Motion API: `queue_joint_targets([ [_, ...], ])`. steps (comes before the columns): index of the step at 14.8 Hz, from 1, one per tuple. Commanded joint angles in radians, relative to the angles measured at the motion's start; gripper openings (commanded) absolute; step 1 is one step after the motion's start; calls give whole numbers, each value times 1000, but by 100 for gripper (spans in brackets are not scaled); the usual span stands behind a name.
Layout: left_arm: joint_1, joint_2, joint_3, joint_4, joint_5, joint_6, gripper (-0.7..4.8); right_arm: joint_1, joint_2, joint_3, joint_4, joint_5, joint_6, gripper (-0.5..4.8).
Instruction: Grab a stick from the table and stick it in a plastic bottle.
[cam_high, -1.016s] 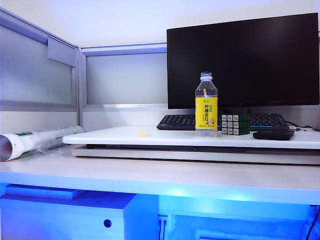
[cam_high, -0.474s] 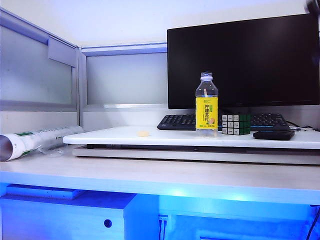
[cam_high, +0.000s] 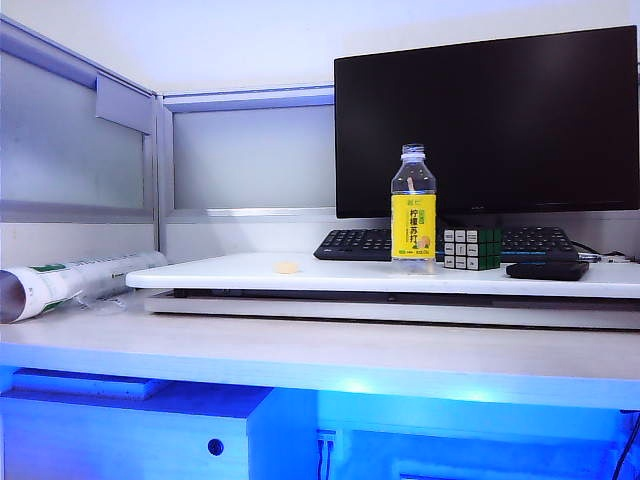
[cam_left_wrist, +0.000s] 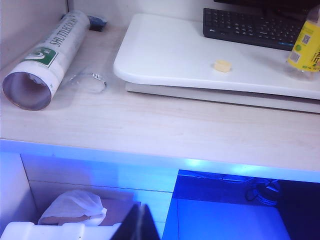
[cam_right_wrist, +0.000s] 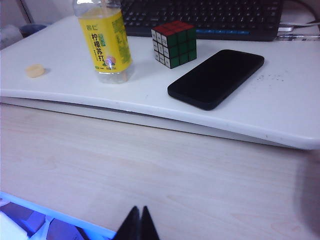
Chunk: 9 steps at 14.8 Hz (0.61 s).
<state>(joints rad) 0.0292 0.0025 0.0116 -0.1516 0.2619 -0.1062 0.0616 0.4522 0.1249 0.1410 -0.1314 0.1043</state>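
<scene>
**Claws.** The left claw (cam_left_wrist: 136, 224) is seen at the near edge of the surface (cam_high: 300, 352), well short of the plastic bottle (cam_high: 413, 215). Its tips are pressed together and nothing is held. The right claw (cam_right_wrist: 137, 223) is likewise closed and empty, also well short of the bottle and on the bottle's near side. Neither arm appears in the exterior view.

**Task things.** The bottle stands upright on the raised white board (cam_high: 300, 272). A thin pale strip is seen through its clear upper wall, above the yellow label. It is read as the stick (cam_high: 409, 188), leaning inside the bottle.

**Neighbours.**
- A colour cube (cam_right_wrist: 174, 43) is just beside the bottle.
- A black phone (cam_right_wrist: 216, 77) lies past the cube from the bottle.
- A small yellowish piece (cam_left_wrist: 222, 65) lies on the bottle's other side.
- A keyboard (cam_high: 350, 243) lies behind the bottle.

**Judgement.** The insertion is taken as done. Any further arm travel is best kept low and clear of the bottle, which looks nearly empty and is probably easily tipped. The stick's seating should be confirmed from the exterior view, since the right wrist view cuts off the neck.
</scene>
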Motion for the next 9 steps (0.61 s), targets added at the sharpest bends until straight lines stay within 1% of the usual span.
queue_joint_targets([
  [1, 0, 1, 1, -7, 8, -3, -4, 0, -177, -91, 22, 0, -9, -3],
  [7, 0, 1, 1, -8, 8, -2, -4, 1, -315, -119, 5, -1, -38, -3],
  [9, 0, 1, 1, -8, 8, -2, -4, 1, -361, -119, -51, -1, -46, -3],
])
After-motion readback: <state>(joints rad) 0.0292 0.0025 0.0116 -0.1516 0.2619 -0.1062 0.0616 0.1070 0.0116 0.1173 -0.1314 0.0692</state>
